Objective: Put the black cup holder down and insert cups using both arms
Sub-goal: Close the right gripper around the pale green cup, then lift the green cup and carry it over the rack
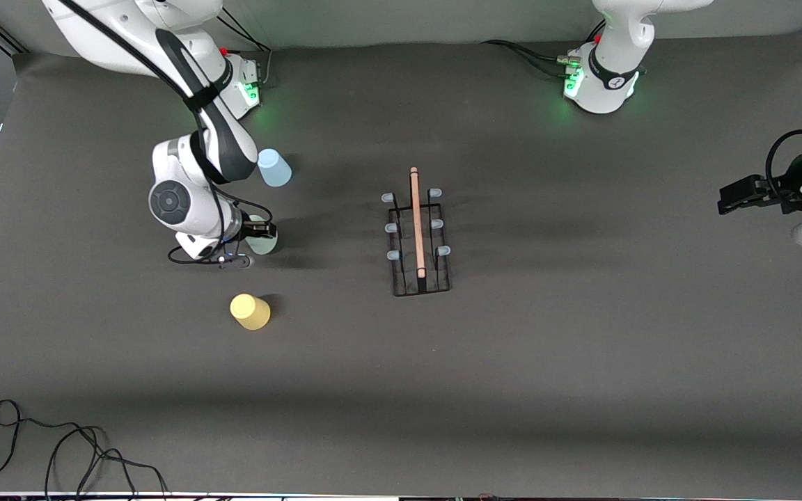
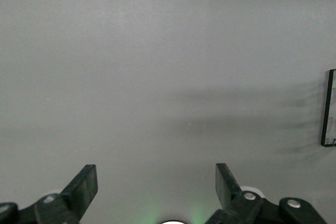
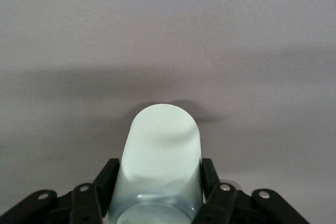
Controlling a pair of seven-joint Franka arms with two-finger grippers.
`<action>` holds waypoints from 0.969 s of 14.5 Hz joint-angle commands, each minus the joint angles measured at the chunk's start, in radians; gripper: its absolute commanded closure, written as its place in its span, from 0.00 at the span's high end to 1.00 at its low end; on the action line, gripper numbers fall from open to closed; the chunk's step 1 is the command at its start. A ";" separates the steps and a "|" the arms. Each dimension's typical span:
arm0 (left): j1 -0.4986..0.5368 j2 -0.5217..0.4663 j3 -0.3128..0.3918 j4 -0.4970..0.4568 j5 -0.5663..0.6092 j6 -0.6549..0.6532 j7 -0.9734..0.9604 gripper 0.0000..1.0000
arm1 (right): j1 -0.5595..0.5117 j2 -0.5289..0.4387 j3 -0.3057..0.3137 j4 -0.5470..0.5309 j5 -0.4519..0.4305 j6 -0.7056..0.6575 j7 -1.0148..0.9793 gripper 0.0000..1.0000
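Observation:
The black cup holder (image 1: 418, 236) with its wooden rod handle stands at mid-table; one corner of it (image 2: 329, 108) shows in the left wrist view. My right gripper (image 1: 260, 235) (image 3: 159, 174) is low at the table, shut on the mint green cup (image 1: 264, 241) (image 3: 160, 150), with one finger on each side of it. The light blue cup (image 1: 274, 168) stands farther from the front camera than the mint one, and the yellow cup (image 1: 250, 311) nearer. My left gripper (image 1: 723, 198) (image 2: 156, 177) waits open and empty over the left arm's end of the table.
Loose black cables (image 1: 60, 452) lie at the table's front edge toward the right arm's end. The right arm's elbow (image 1: 178, 202) hangs over the table beside the blue cup. Bare dark mat (image 1: 582, 313) lies between the cup holder and the left gripper.

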 commanded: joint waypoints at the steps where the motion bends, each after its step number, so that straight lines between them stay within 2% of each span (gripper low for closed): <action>1: -0.008 -0.004 0.007 0.012 0.003 -0.011 0.010 1.00 | 0.008 -0.081 -0.001 0.074 0.020 -0.137 -0.011 0.02; 2: -0.008 -0.005 0.007 0.012 0.003 -0.016 0.010 1.00 | 0.011 -0.088 0.003 0.109 0.024 -0.179 0.000 0.02; 3: -0.009 -0.005 0.007 0.012 -0.002 -0.019 0.009 1.00 | 0.023 -0.092 0.004 0.149 0.071 -0.214 0.009 0.02; 5: -0.009 -0.007 0.007 0.013 -0.003 -0.022 0.009 1.00 | 0.079 -0.104 -0.004 0.209 0.234 -0.246 0.029 0.02; 6: -0.008 -0.008 0.007 0.012 -0.003 -0.022 0.015 1.00 | 0.092 -0.104 0.003 0.230 0.265 -0.246 0.090 0.02; 9: -0.008 -0.007 0.007 0.007 -0.003 -0.022 0.017 1.00 | 0.230 -0.090 0.003 0.305 0.265 -0.243 0.297 0.02; 14: -0.001 -0.002 0.007 0.007 -0.003 -0.019 0.018 1.00 | 0.367 -0.098 0.000 0.305 0.260 -0.231 0.443 0.02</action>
